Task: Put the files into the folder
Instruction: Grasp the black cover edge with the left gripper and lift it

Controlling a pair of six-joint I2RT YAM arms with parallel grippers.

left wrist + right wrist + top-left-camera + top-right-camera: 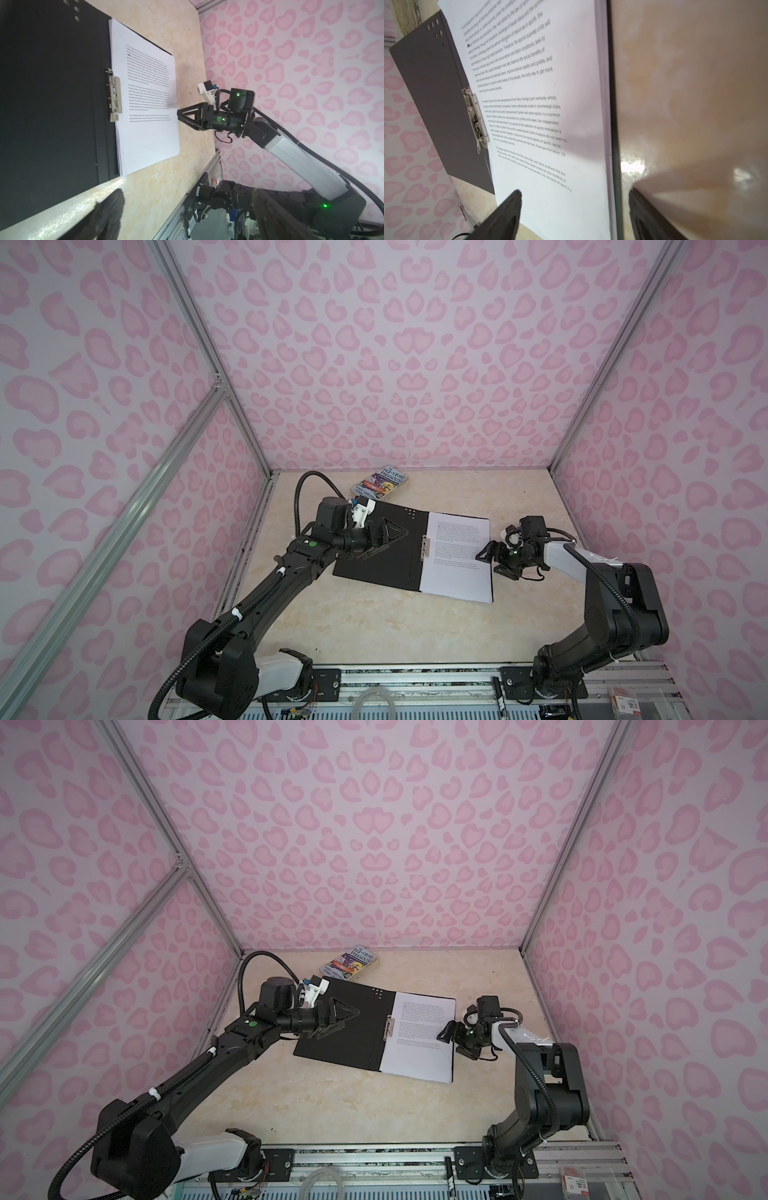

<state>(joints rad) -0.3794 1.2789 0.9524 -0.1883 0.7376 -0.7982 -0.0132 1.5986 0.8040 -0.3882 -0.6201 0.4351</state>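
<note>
right tool (pixel 574 192) — low over the table; jaws wide, astride the outer edge of the files (pixel 550 124), gripping nothing.
surface (pixel 374 626) — beige, glossy.
folder (pixel 382 572) — open, black inside up; thin, probably stiff; take by the left flap's free edge.
files — stacked on the right flap beside the clip (pixel 424 547); light, limp, likely to slide and fan.
left tool (pixel 384 541) — wide, empty, above the left flap.

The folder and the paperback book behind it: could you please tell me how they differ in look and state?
The folder lies open, its plain black inside facing up, with the files on its right-hand half; the book lies closed, colourful cover up, bearing nothing. The folder is broad and thin; the book is smaller in outline but thicker. Both lie flat on the table.
</note>
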